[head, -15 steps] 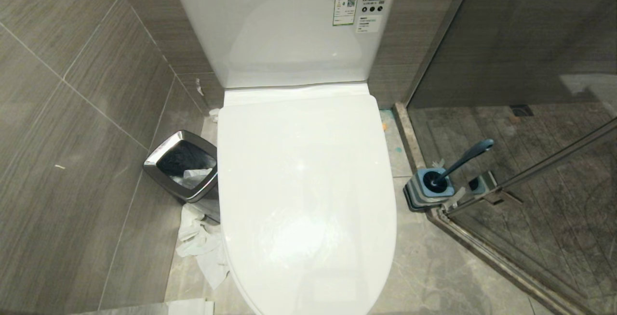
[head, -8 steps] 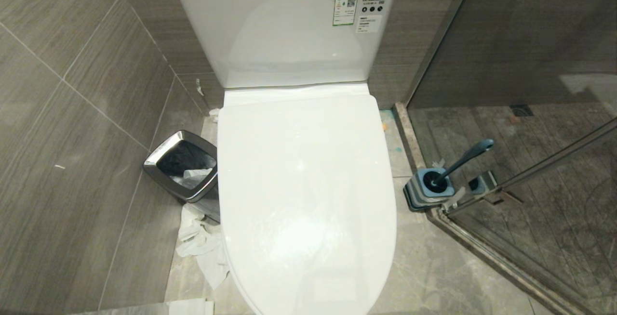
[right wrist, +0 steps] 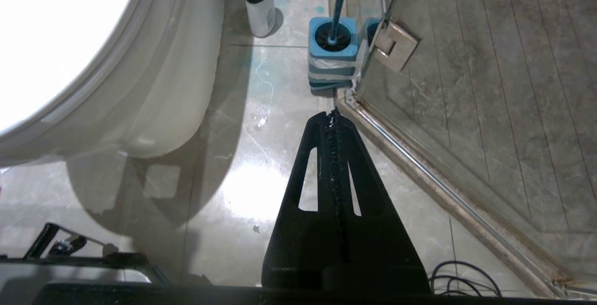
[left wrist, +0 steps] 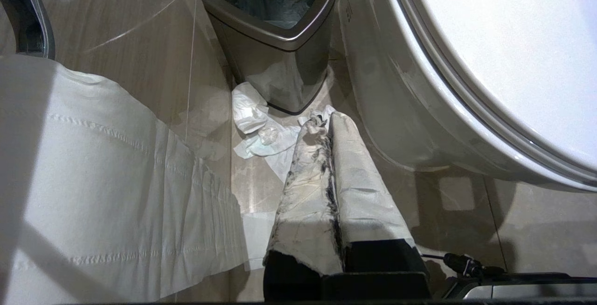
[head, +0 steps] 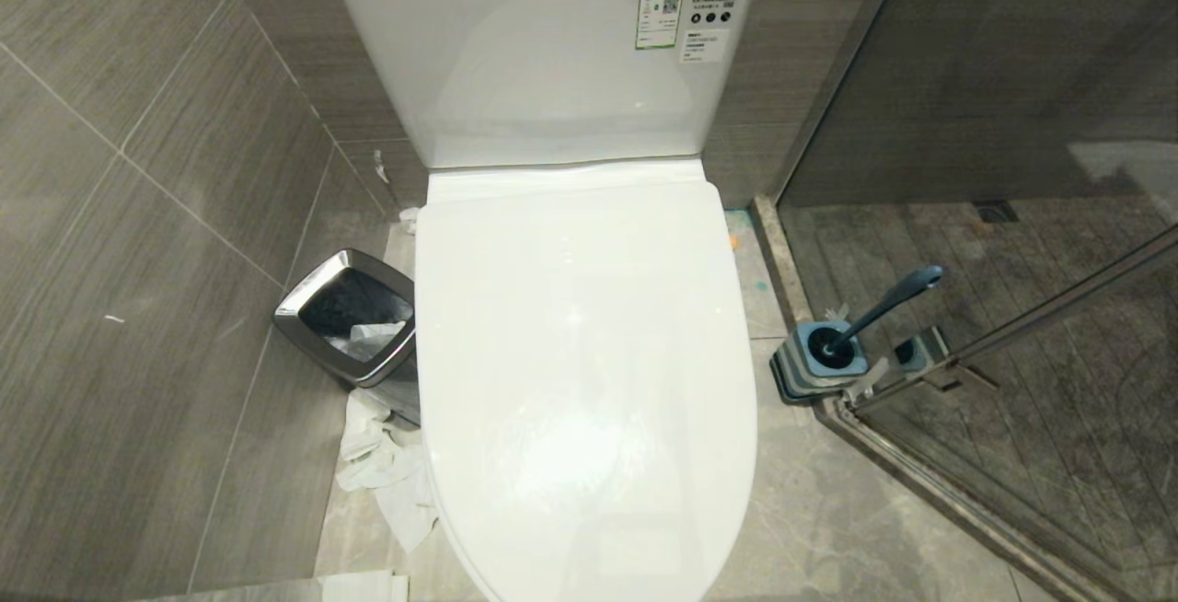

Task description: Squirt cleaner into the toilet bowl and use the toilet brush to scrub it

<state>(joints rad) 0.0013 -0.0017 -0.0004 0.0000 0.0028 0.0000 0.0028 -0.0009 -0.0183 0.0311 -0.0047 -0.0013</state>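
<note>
Toilet lid [head: 580,353]: we are seeing it lying closed.
Toilet brush [head: 879,307]: sitting in its holder by the glass door.
Left hand [left wrist: 326,123]: hanging closed, empty.
Right hand [right wrist: 333,118]: hanging closed, empty.
Cleaner bottle [right wrist: 258,2]: standing beside the toilet base.

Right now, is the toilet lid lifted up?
No, the toilet lid lies flat and closed over the bowl, below the tank.

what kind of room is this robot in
A bathroom, most likely a small home or hotel one. A white toilet with its lid shut fills the view, a toilet brush stands in its holder beside a glass shower door, and a steel waste bin sits by the tiled wall.
</note>
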